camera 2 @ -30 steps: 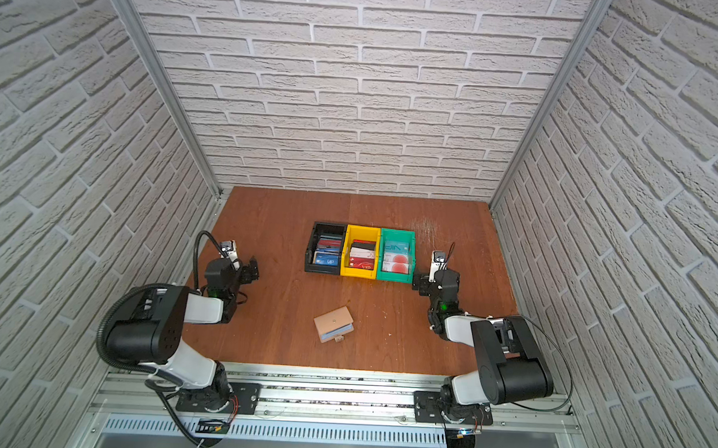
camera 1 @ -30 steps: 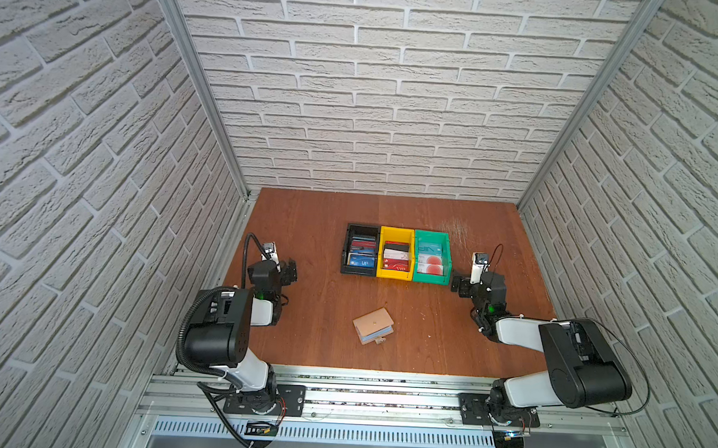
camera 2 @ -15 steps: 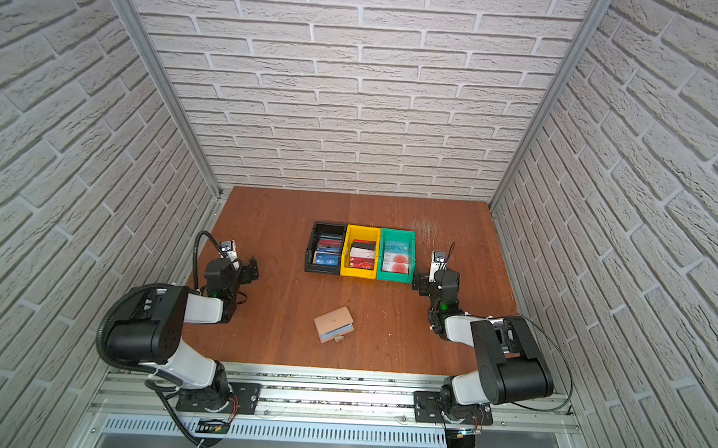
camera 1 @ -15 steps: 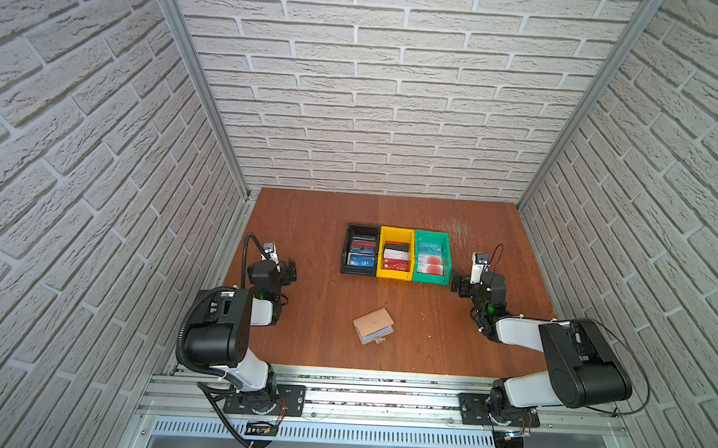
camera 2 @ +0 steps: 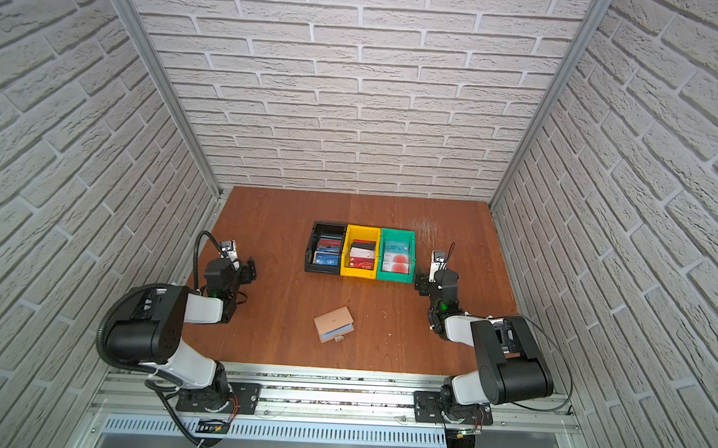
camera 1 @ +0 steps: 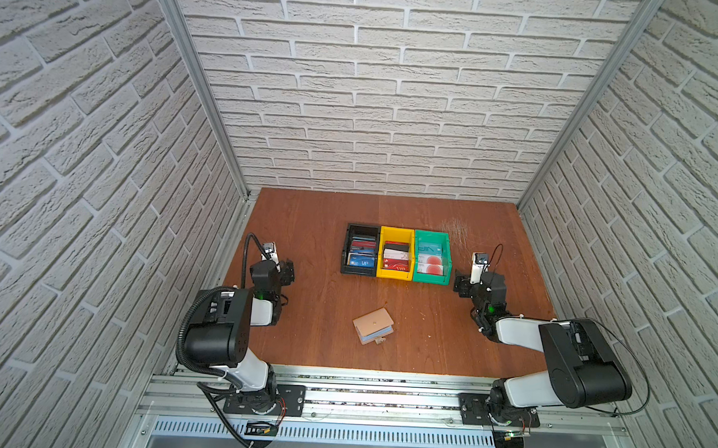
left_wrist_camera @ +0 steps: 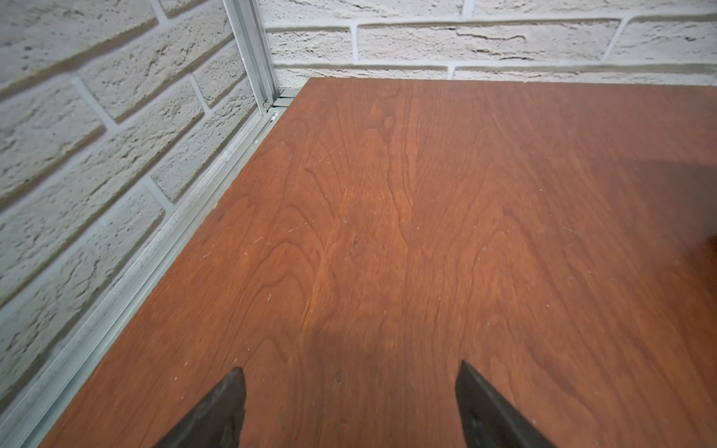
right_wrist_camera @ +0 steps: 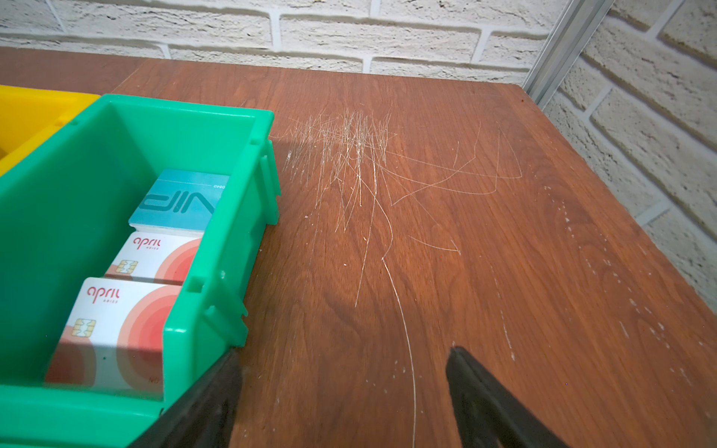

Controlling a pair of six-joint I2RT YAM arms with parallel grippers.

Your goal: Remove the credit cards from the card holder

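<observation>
Your wooden table carries a row of bins towards the back. The card holder lies closed near the front middle, well apart from both arms. Your left gripper and right gripper are both released, jaws spread over bare wood. The right one is just beside the green bin, where credit cards are stacked.

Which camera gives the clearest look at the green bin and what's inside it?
The right wrist view: the green bin is close up, its cards readable. Both top views show it whole but small, the print barely legible. The left wrist view misses it.
</observation>
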